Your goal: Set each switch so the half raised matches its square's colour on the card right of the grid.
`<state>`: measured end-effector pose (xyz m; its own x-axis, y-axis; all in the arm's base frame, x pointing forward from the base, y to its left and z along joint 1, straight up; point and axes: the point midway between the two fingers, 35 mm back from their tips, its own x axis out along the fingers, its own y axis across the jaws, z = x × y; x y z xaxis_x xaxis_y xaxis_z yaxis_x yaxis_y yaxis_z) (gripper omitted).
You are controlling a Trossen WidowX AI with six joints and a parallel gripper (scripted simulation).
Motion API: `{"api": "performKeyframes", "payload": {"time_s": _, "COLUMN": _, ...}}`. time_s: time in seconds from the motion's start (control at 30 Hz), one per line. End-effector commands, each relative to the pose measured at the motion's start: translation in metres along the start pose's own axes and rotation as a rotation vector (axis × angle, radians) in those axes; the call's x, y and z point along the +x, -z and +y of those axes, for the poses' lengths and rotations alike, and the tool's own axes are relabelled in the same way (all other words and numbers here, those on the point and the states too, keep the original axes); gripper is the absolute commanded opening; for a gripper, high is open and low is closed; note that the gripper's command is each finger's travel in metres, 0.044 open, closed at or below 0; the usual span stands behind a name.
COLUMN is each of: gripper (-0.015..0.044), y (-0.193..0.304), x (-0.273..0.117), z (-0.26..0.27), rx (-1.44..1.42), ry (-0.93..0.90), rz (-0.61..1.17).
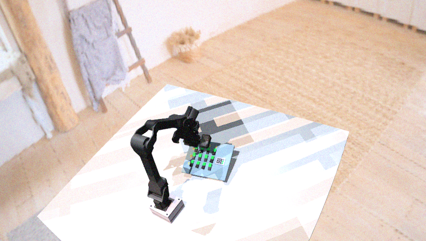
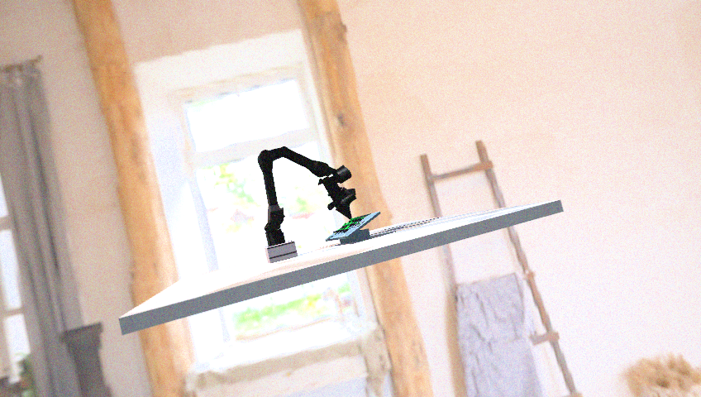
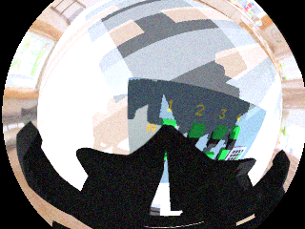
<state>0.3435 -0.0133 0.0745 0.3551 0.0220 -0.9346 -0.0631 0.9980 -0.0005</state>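
The tilted blue panel (image 1: 229, 153) (image 2: 375, 215) (image 3: 139, 91) carries a grid of green and dark grey rocker switches. My gripper (image 1: 198, 150) (image 2: 350, 217) (image 3: 167, 129) is shut and empty. Its tips are low over the far row, at the switch under the number 1; a green part of that switch (image 3: 169, 122) shows just beyond them, and the rest is hidden. Contact cannot be told. The far-row switch under the 2 (image 3: 197, 130) shows green, as does the one under the 3 (image 3: 219, 132). The white card (image 1: 220, 161) (image 3: 235, 154) shows mostly dark squares, with some green at its right.
The panel stands on a dark support block (image 2: 355, 236) on the patterned table (image 1: 253, 191) (image 2: 221, 280). The arm's base (image 1: 167, 209) (image 2: 281, 251) is on the panel's near side. The arm and fingers hide parts of the grid. Strong shadows cross the panel.
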Motion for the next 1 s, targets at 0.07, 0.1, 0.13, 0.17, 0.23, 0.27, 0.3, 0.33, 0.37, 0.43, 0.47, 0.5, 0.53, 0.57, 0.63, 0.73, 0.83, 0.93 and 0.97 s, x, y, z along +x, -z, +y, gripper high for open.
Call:
{"api": "performKeyframes", "payload": {"time_s": 0.07, "gripper": 0.0000, "y": 0.0005, "x": 0.0015, "z": -0.0004, "rx": 0.005, "ry": 0.004, "rz": 0.001}}
{"api": "performKeyframes", "payload": {"time_s": 0.1, "gripper": 0.0000, "y": 0.0005, "x": 0.0016, "z": -0.0004, "rx": 0.005, "ry": 0.004, "rz": 0.001}}
{"api": "performKeyframes", "payload": {"time_s": 0.13, "gripper": 0.0000, "y": 0.0005, "x": 0.0018, "z": -0.0004, "rx": 0.005, "ry": 0.004, "rz": 0.001}}
{"api": "performKeyframes", "payload": {"time_s": 0.17, "gripper": 0.0000, "y": 0.0004, "x": 0.0019, "z": -0.0004, "rx": 0.005, "ry": 0.004, "rz": 0.001}}
{"api": "performKeyframes", "payload": {"time_s": 0.23, "gripper": 0.0000, "y": 0.0004, "x": 0.0022, "z": -0.0004, "rx": 0.005, "ry": 0.004, "rz": 0.001}}
{"api": "performKeyframes", "payload": {"time_s": 0.27, "gripper": 0.0000, "y": 0.0004, "x": 0.0023, "z": -0.0004, "rx": 0.005, "ry": 0.004, "rz": 0.001}}
{"api": "performKeyframes", "payload": {"time_s": 0.3, "gripper": 0.0000, "y": 0.0004, "x": 0.0024, "z": -0.0004, "rx": 0.005, "ry": 0.004, "rz": 0.001}}
{"api": "performKeyframes", "payload": {"time_s": 0.33, "gripper": 0.0000, "y": 0.0004, "x": 0.0026, "z": -0.0004, "rx": 0.005, "ry": 0.004, "rz": 0.001}}
{"api": "performKeyframes", "payload": {"time_s": 0.37, "gripper": 0.0000, "y": 0.0004, "x": 0.0027, "z": -0.0004, "rx": 0.005, "ry": 0.004, "rz": 0.001}}
{"api": "performKeyframes", "payload": {"time_s": 0.43, "gripper": 0.0000, "y": 0.0004, "x": 0.0030, "z": -0.0004, "rx": 0.005, "ry": 0.004, "rz": 0.001}}
{"api": "performKeyframes", "payload": {"time_s": 0.47, "gripper": 0.0000, "y": 0.0004, "x": 0.0031, "z": -0.0004, "rx": 0.005, "ry": 0.004, "rz": 0.001}}
{"api": "performKeyframes", "payload": {"time_s": 0.5, "gripper": 0.0000, "y": 0.0004, "x": 0.0032, "z": -0.0004, "rx": 0.005, "ry": 0.004, "rz": 0.001}}
{"api": "performKeyframes", "payload": {"time_s": 0.53, "gripper": 0.0000, "y": 0.0004, "x": 0.0034, "z": -0.0004, "rx": 0.005, "ry": 0.004, "rz": 0.001}}
{"api": "performKeyframes", "payload": {"time_s": 0.57, "gripper": 0.0000, "y": 0.0004, "x": 0.0035, "z": -0.0004, "rx": 0.005, "ry": 0.004, "rz": 0.001}}
{"api": "performKeyframes", "payload": {"time_s": 0.63, "gripper": 0.0000, "y": 0.0004, "x": 0.0038, "z": -0.0004, "rx": 0.005, "ry": 0.004, "rz": 0.001}}
{"api": "performKeyframes", "payload": {"time_s": 0.73, "gripper": 0.0000, "y": 0.0004, "x": 0.0042, "z": -0.0004, "rx": 0.005, "ry": 0.004, "rz": 0.001}}
{"api": "performKeyframes", "payload": {"time_s": 0.83, "gripper": 0.0000, "y": 0.0004, "x": 0.0046, "z": -0.0005, "rx": 0.005, "ry": 0.004, "rz": 0.001}}
{"api": "performKeyframes", "payload": {"time_s": 0.93, "gripper": 0.0000, "y": 0.0004, "x": 0.0050, "z": -0.0005, "rx": 0.005, "ry": 0.004, "rz": 0.001}}
{"api": "performKeyframes", "payload": {"time_s": 0.97, "gripper": 0.0000, "y": 0.0004, "x": 0.0051, "z": -0.0005, "rx": 0.005, "ry": 0.004, "rz": 0.001}}
